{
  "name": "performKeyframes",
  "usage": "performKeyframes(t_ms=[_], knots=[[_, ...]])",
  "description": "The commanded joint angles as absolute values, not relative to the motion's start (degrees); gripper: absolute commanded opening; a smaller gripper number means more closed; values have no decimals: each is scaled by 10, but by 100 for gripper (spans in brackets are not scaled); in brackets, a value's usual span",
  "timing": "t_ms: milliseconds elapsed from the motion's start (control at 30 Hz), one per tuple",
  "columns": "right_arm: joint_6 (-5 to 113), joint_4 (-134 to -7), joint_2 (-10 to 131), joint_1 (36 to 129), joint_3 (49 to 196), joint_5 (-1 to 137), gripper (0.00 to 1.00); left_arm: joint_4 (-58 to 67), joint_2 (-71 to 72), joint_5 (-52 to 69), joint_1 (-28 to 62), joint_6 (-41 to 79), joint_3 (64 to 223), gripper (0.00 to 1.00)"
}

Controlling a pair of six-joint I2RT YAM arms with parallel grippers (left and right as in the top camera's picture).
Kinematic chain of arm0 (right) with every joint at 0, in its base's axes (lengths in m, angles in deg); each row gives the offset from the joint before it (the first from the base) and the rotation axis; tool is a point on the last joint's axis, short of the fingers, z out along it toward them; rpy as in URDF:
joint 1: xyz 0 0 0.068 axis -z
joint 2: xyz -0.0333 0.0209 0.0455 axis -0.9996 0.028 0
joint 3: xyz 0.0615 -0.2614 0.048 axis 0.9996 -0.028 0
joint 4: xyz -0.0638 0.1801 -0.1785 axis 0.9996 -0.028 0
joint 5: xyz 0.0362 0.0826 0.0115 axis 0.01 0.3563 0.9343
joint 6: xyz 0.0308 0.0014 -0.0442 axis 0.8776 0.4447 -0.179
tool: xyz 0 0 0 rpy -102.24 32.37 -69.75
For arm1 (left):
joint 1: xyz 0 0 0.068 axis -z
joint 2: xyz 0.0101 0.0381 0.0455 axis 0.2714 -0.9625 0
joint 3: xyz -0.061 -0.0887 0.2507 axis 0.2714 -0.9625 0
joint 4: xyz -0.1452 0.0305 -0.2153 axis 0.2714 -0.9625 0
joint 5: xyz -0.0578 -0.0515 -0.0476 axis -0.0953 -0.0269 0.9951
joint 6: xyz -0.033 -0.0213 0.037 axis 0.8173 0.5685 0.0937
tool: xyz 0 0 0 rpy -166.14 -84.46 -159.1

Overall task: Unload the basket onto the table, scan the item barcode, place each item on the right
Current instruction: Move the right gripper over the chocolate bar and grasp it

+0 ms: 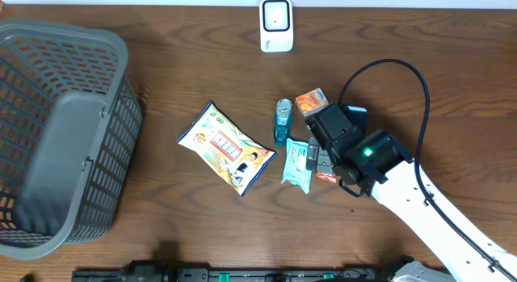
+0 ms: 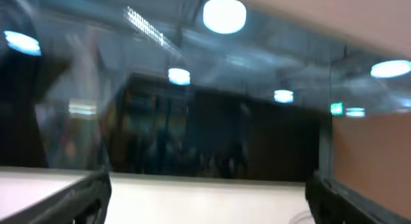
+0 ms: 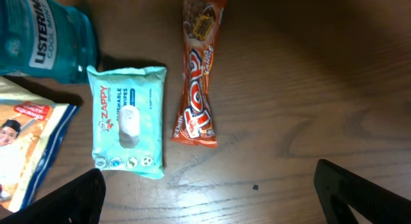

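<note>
Right gripper (image 3: pixel 207 197) hangs wide open and empty over wipes pack (image 3: pixel 127 118) and candy bar (image 3: pixel 198 76), the 2 lying just beside each other on table (image 3: pixel 308 89), scanner (image 1: pixel 275 24) well apart; left gripper (image 2: pixel 205 201) wide open, empty, facing ceiling (image 2: pixel 270 63).

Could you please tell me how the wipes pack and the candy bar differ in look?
The wipes pack is pale teal, while the candy bar is orange. The wipes pack is a broad rectangle, whereas the candy bar is long and narrow. The wipes pack has a white flap at its middle, and the candy bar has only print on its wrapper. Both lie flat on the wooden table, side by side.
</note>
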State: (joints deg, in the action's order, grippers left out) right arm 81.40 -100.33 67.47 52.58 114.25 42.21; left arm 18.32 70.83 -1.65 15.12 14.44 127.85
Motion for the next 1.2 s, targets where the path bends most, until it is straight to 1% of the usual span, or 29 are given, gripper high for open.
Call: performKeyframes(t_ms=[0, 233, 567, 667, 733, 867, 1167], knots=[[825, -990, 676, 524, 1155, 409, 99, 242, 713, -63, 153, 142, 1292, 99], [825, -975, 688, 524, 1145, 409, 99, 260, 713, -67, 153, 142, 1292, 100], [842, -958, 795, 524, 1139, 409, 99, 247, 715, -67, 151, 142, 1287, 100], [882, -958, 816, 525, 1139, 409, 99, 248, 715, -66, 145, 142, 1285, 100], [908, -958, 821, 526, 1139, 409, 99, 249, 715, -66, 132, 142, 1285, 100], [920, -964, 821, 536, 1139, 409, 99, 249, 715, -66, 110, 142, 1285, 100], [930, -966, 821, 572, 1139, 402, 99, 251, 716, -61, 108, 153, 1284, 100]])
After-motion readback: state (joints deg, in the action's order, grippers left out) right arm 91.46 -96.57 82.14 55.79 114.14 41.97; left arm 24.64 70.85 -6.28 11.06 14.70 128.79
